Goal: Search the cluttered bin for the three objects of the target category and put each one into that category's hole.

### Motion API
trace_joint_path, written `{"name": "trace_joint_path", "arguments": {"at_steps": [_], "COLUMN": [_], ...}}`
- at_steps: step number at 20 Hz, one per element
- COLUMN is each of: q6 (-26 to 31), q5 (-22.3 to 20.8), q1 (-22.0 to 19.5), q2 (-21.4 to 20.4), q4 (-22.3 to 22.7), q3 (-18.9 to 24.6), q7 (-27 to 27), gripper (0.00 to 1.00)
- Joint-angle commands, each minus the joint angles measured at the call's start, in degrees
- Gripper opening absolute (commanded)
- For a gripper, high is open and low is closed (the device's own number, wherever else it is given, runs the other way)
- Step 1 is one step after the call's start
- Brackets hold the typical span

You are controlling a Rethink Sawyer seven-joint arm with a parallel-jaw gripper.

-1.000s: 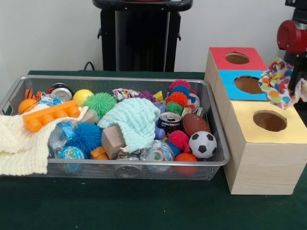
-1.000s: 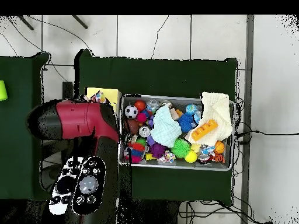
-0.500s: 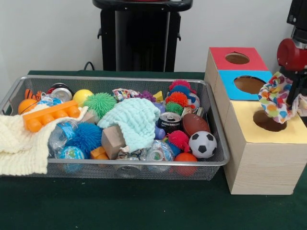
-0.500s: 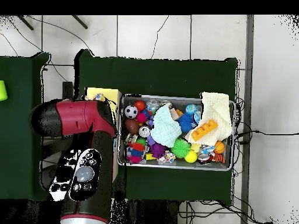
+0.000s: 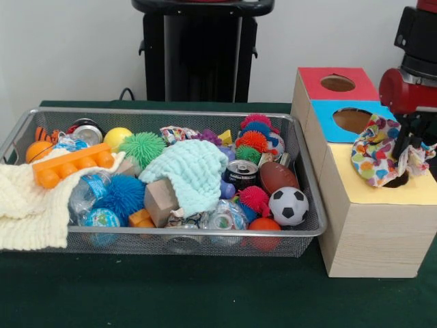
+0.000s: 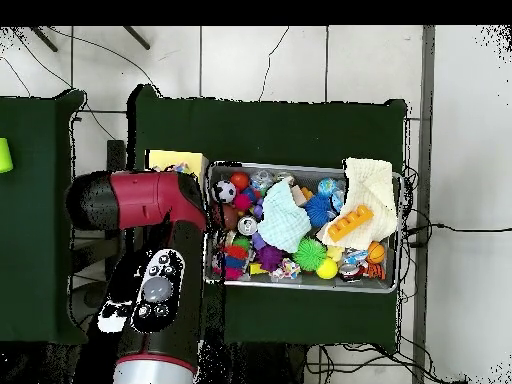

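In the front view my gripper (image 5: 407, 149) is shut on a multicoloured patched rag (image 5: 373, 158) and holds it low over the yellow-topped box (image 5: 355, 191). The rag hangs above the round dark hole (image 5: 399, 180) and hides most of it. The silver wire-mesh bin (image 5: 164, 112) stands left of the boxes. A second patched rag (image 5: 175, 133) lies at the bin's back, half buried. In the overhead view the red arm (image 6: 150, 200) covers the gripper and the boxes, apart from a strip of yellow top (image 6: 175, 158). The bin (image 6: 300, 285) shows beside it.
The blue-topped box (image 5: 341, 123) and the red-topped box (image 5: 338, 83) stand behind the yellow one. The bin holds a mint knitted cloth (image 5: 192, 172), a cream knitted cloth (image 5: 27, 205), a soccer ball (image 5: 288, 206), a football (image 5: 277, 176), a can (image 5: 242, 173) and spiky balls.
My gripper has come down and left with the rag, from above the blue box's edge to the yellow box's hole. The bin's contents have not moved.
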Motion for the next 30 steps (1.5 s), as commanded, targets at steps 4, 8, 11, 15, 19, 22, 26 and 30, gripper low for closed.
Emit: {"name": "trace_joint_path", "arguments": {"at_steps": [4, 8, 11, 15, 19, 22, 26, 30], "q6": [-2.4, -2.28, -3.1, -2.14, -0.53, -0.63, -1.51, -1.75], "q5": [1.15, 0.81, 0.73, 0.83, 0.65, 0.34, 0.18, 0.23], "q1": [-3.29, -3.04, -2.88, -3.11, -2.98, -2.37, -1.75, -1.72], "q2": [1.2, 2.01, 2.4, 2.44, 2.64, 3.43, 5.27, 6.04], "q4": [2.27, 1.44, 1.59, 0.71, -0.61, -1.34, -2.55, -3.3], "q3": [3.5, 3.15, 3.07, 3.06, 2.6, 1.95, 1.47, 1.21], "q7": [10.79, 11.01, 11.43, 11.11, 10.82, 11.31, 12.03, 12.04], "gripper": [0.0, 0.0, 0.0, 0.0, 0.0, 0.0, 0.0, 0.0]}}
